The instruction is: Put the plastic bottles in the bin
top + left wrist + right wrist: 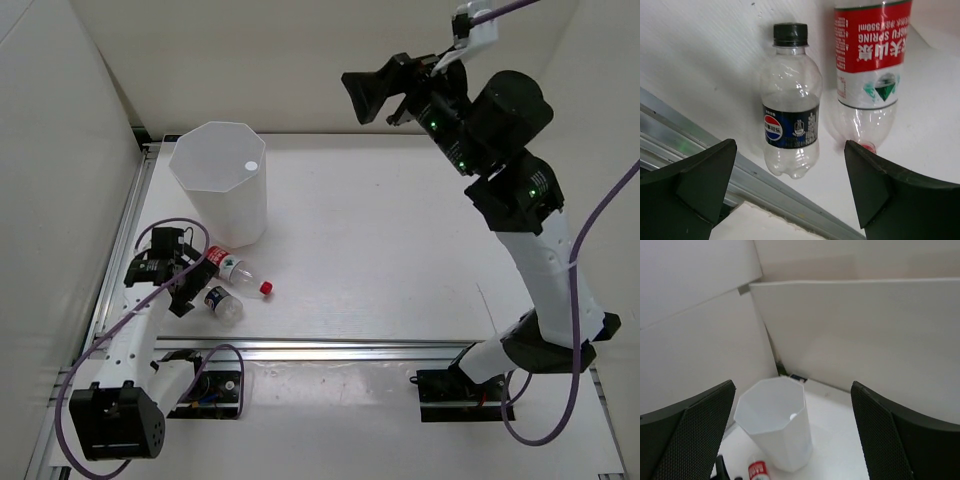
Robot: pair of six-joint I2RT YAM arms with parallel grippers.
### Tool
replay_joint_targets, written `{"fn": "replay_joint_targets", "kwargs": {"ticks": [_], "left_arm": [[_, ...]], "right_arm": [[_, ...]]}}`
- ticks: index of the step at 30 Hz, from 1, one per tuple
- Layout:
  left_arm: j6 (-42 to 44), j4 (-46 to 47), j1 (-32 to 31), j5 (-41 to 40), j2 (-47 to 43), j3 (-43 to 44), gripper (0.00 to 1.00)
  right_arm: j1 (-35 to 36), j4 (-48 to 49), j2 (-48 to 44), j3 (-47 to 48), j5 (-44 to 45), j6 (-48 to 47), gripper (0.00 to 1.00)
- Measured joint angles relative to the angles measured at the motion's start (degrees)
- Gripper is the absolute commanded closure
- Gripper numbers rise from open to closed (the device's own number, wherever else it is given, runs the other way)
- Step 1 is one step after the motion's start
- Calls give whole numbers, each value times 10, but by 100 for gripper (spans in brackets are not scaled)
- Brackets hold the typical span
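Observation:
The white octagonal bin [235,215] stands at the back left and also shows in the right wrist view [790,450]. A small white round spot [250,166] shows inside it; nothing else of its contents can be seen. A red-labelled bottle [235,268] with a red cap lies in front of the bin. A dark-labelled bottle [222,303] lies beside it. In the left wrist view the dark-labelled bottle [790,120] has a dark cap and the red-labelled one [872,55] lies to its right. My left gripper [195,280] [789,150] is open, just short of the dark-labelled bottle's base. My right gripper [365,95] [792,386] is open, empty, high above the table.
An aluminium rail [330,350] runs along the near edge, close in front of the left gripper [765,195]. White walls enclose the table on the left, back and right. A rail also runs along the left wall [125,240].

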Motion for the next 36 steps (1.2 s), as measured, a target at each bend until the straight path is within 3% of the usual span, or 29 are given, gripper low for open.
{"fn": "replay_joint_targets", "kwargs": {"ticks": [9, 14, 20, 23, 29, 31, 36], "left_arm": [[-40, 74, 5, 0, 38, -90, 1], [-60, 115, 5, 14, 67, -114, 24], [-67, 93, 6, 8, 66, -97, 26], [-72, 34, 9, -8, 58, -46, 35], [-77, -67, 10, -41, 41, 174, 35], [-73, -70, 10, -52, 27, 233, 29], [-54, -82, 10, -60, 8, 225, 10]], "right_arm": [[8, -124, 83, -11, -18, -6, 0], [7, -157, 82, -27, -44, -16, 0], [7, -154, 48, -39, -65, -21, 0], [7, -153, 38, -49, -67, -21, 0], [7, -157, 37, -74, -65, -21, 0], [7, -157, 38, -77, -63, -22, 0], [6, -156, 38, -82, -60, -22, 0]]}}
